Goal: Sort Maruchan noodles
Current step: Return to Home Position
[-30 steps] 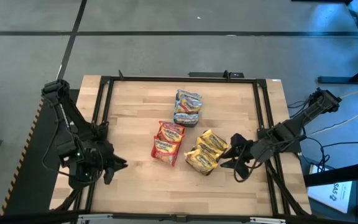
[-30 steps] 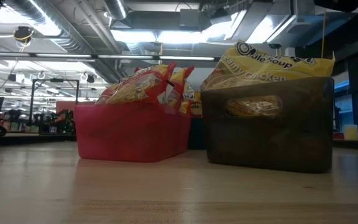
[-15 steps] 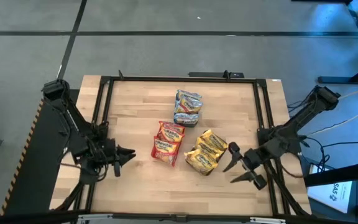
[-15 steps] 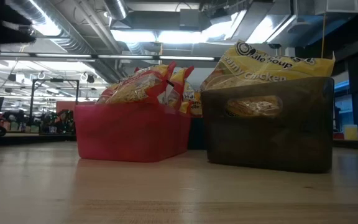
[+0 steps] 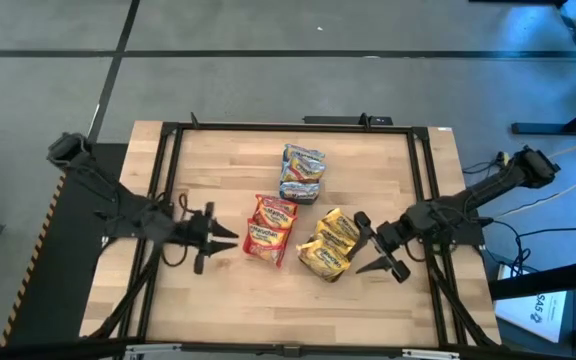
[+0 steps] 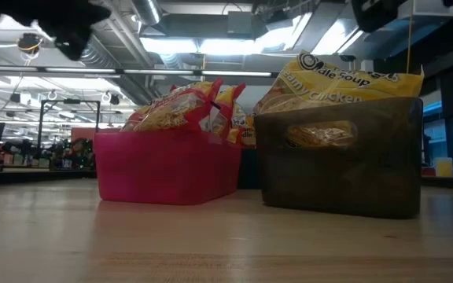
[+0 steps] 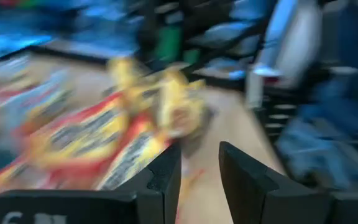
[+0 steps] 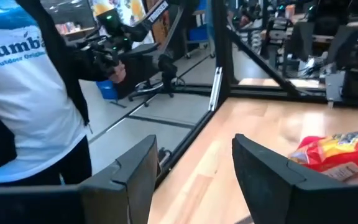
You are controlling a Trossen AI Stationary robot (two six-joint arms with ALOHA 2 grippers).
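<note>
The noodle packets sit in three small heaps in the middle of the table [image 5: 218, 160]. The yellow ones [image 5: 333, 245] lie just beside the red ones [image 5: 271, 229], on the right arm's side, and the blue ones [image 5: 302, 173] lie just past the red, toward the far edge. The left claw [image 5: 223, 237] hovers near the red heap's other side, fingers narrowly parted and empty. The right claw [image 5: 368, 245] hangs beyond the yellow, half open and empty.

Wooden table [image 5: 218, 300] under the left gripper [image 5: 223, 238], black frame [image 5: 288, 126] around it, line-marked grey floor [image 5: 268, 30] beyond, ceiling ducts [image 6: 93, 47] and strip lights [image 6: 203, 43] overhead, cluttered benches [image 6: 46, 149] far behind, person [image 8: 23, 93] past the right gripper [image 8: 194, 142].
</note>
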